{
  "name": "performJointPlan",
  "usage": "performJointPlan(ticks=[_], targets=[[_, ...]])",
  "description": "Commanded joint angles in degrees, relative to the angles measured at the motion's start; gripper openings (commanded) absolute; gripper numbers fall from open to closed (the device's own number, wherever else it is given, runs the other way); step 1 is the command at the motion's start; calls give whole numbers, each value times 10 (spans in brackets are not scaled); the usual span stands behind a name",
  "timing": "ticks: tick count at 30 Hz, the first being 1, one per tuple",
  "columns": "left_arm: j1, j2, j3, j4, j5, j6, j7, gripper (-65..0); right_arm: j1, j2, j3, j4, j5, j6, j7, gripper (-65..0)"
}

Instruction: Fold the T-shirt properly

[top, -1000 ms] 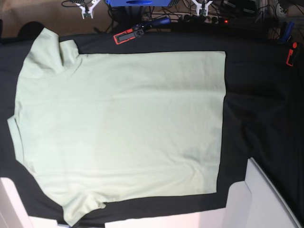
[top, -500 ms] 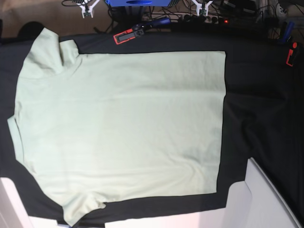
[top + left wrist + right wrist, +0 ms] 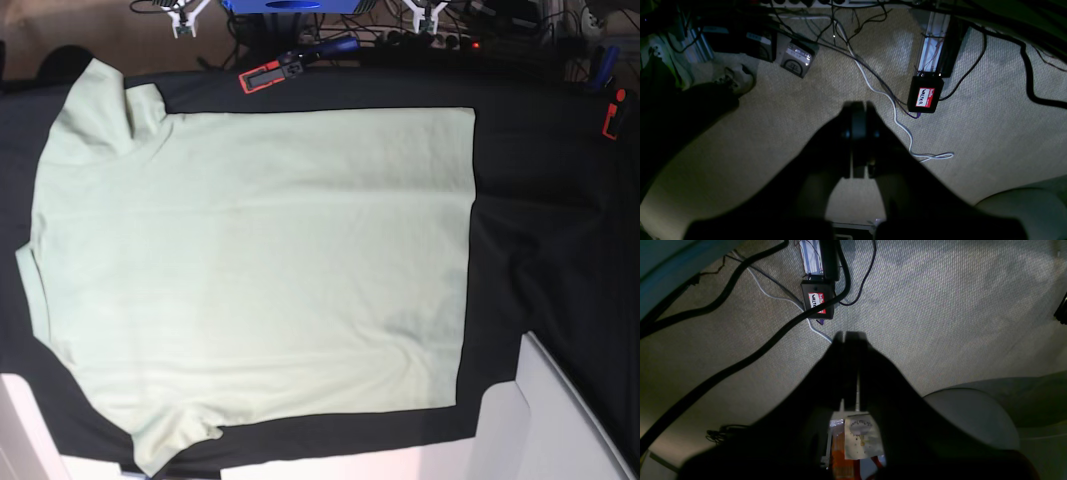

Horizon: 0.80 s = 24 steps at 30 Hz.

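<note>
Surface: a black cloth [image 3: 540,230] is spread across the whole base view, with pale panels at the lower corners.

T-shirt [image 3: 250,260]: laid flat and unfolded on the cloth, filling the left and centre of the frame; hem toward the right, sleeves at upper left and lower left.

Clamps: an orange-and-black clamp [image 3: 270,72] is seen at the cloth's top edge, another [image 3: 612,118] at upper right.

Left gripper [image 3: 858,110]: seen in its wrist view over beige carpet [image 3: 973,133], jaws pressed together, nothing held. A black box [image 3: 925,95] with a red label lies beyond, among cables.

Right gripper [image 3: 848,336]: jaws likewise closed and empty, over the same carpet.
</note>
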Motion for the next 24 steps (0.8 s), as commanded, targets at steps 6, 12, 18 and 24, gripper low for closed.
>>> performJointPlan(ticks=[6,12,18,24], targets=[[31,-4,-4,31,-3,3,-2,-650,-21,1,1,7,1,0,2,-647],[85,-10,-5,111,-3,3,-2,-650,-94,2,3,126,1,0,-19,-647],[153,-38,-6,214,-3,3,-3,-650,-183,15,38,302,3,0,-79,-647],[226,-54,-6,353,-4,3,-3,-650,-261,14,136,477,3,0,-120,-647]])
